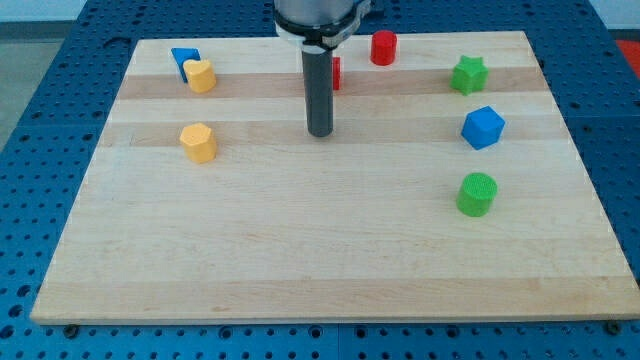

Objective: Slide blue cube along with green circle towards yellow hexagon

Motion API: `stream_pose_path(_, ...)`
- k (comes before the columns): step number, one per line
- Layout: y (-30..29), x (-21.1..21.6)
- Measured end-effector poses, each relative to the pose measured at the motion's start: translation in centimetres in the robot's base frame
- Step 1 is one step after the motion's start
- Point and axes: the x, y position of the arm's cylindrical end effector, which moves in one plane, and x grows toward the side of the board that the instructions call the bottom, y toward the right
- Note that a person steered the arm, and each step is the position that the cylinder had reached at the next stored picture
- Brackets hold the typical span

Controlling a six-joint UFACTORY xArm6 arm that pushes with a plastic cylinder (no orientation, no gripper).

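The blue cube (483, 127) sits at the view's right on the wooden board (300, 260). The green circle (477, 194), a short cylinder, stands just below it, a small gap apart. The yellow hexagon (199, 142) lies at the view's left, mid-height. My tip (319, 133) rests on the board near the top middle, between the yellow hexagon and the blue cube, touching neither.
A yellow heart-like block (201, 75) touches a blue triangular block (184, 60) at the top left. A red cylinder (383, 47) stands at the top; another red block (336, 72) is half hidden behind the rod. A green star (468, 75) lies top right.
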Motion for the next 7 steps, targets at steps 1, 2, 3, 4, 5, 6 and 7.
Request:
stream_pose_path(1,2.0,-1.2)
stream_pose_path(2,6.3,-1.2)
stream_pose_path(3,7.2,-1.2)
stream_pose_path(4,7.8,-1.2)
stream_pose_path(5,13.0,-1.4)
stream_pose_path(6,18.2,-1.2)
stream_pose_path(7,21.9,-0.9)
